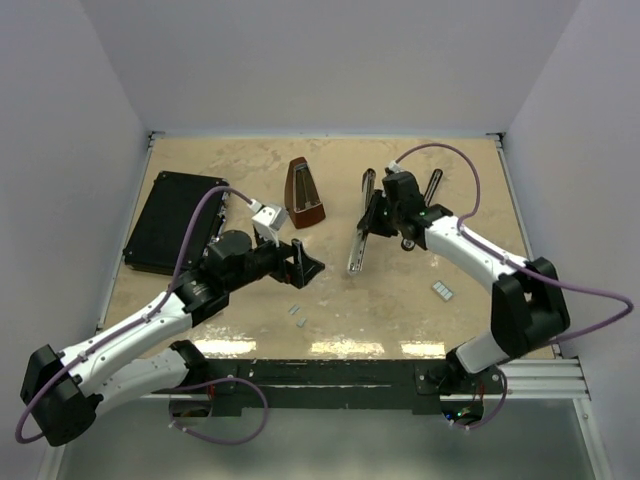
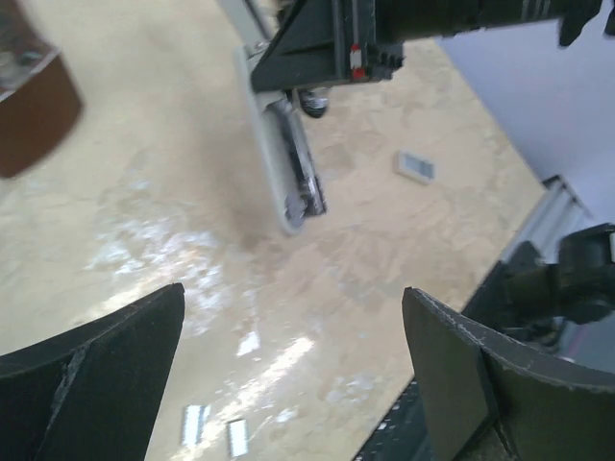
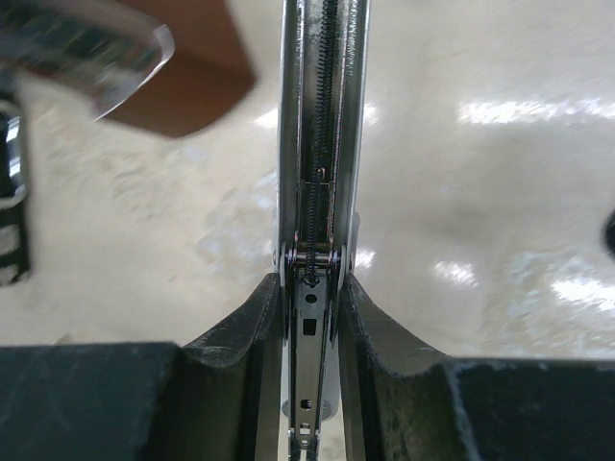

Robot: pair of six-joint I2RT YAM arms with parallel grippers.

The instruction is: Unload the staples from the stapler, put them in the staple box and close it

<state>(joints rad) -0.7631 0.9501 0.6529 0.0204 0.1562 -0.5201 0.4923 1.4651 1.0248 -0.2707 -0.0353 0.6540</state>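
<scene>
Gripping the slim black-and-silver metal stapler (image 3: 317,144) across its side rails with right pincer (image 3: 312,288); left pincer (image 2: 288,307) wide, empty. Likely rigid, light, slippery: hold flat sides near hinge.

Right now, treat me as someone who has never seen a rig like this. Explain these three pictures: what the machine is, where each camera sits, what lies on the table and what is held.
These are two robot arms bolted at the near edge of a table. The wide picture looks down from above and behind them. The other two pictures come from a camera on each wrist, so each shows that arm's own fingers. Each arm ends in a two-finger tool. The left tool is open and holds nothing. The right tool is shut on the stapler, which is swung open into long thin bars. On the table lie two small strips of staples, a small white piece, a brown metronome and a flat black case.
</scene>
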